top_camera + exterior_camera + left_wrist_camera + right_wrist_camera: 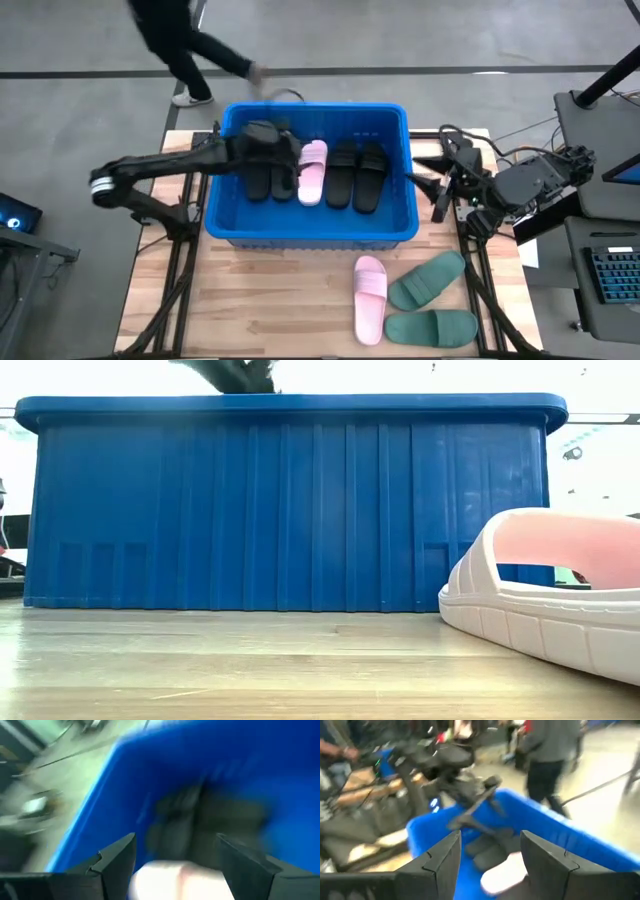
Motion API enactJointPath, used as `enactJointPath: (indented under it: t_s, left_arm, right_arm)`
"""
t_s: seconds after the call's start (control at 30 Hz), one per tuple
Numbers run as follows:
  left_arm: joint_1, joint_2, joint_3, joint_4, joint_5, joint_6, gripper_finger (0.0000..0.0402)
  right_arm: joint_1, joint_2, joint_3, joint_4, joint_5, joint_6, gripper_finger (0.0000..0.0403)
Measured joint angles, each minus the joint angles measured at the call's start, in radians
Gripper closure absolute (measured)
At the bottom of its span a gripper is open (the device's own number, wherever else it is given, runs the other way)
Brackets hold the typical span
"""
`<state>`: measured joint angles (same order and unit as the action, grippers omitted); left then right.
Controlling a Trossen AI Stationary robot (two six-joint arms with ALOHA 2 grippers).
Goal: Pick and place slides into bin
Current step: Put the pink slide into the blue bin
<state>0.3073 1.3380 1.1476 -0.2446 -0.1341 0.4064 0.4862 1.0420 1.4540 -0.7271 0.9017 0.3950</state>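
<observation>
A: So where do the slides stand?

B: Five lie inside the blue bin (400,225) at the centre of the high view: four black slides (355,175) and one pink slide (313,170). Three wait on the tabletop (260,300) at lower right: a pink slide (370,298) and two green slides (430,305), the three lying close together.

A: And the arms?

B: The left gripper (285,150) hangs over the bin's left half, fingers spread wide and empty in its wrist view. The right gripper (440,185) sits just past the bin's right wall, also open with nothing between its fingers.

A: How would those slides handle?

B: Light, I'd judge, moulded foam: springy, a bit squashy, not fragile. The wide strap (560,550) arches clear of the sole, so pinching it or the sole's edge looks the surest hold.
</observation>
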Motion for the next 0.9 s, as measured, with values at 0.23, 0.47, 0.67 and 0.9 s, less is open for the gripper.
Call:
enactJointPath:
  t_s: [0.23, 0.47, 0.67, 0.9]
  left_arm:
    - [0.002, -0.18, 0.01, 0.178, 0.485, -0.652, 0.0149]
    - [-0.134, -0.198, 0.023, 0.347, 0.504, -0.793, 0.015]
    - [-0.29, -0.13, 0.04, 0.331, 0.429, -0.906, 0.0151]
    - [-0.437, 0.016, 0.132, 0.33, 0.419, -0.972, 0.0151]
  right_arm:
    - [0.0, -0.021, 0.0, 0.135, 0.15, -0.274, 0.0209]
    - [-0.007, -0.048, 0.0, 0.172, 0.158, -0.354, 0.0209]
    - [-0.006, -0.073, 0.0, 0.136, 0.138, -0.304, 0.0209]
    - [-0.006, -0.086, -0.002, 0.063, 0.071, -0.233, 0.0209]
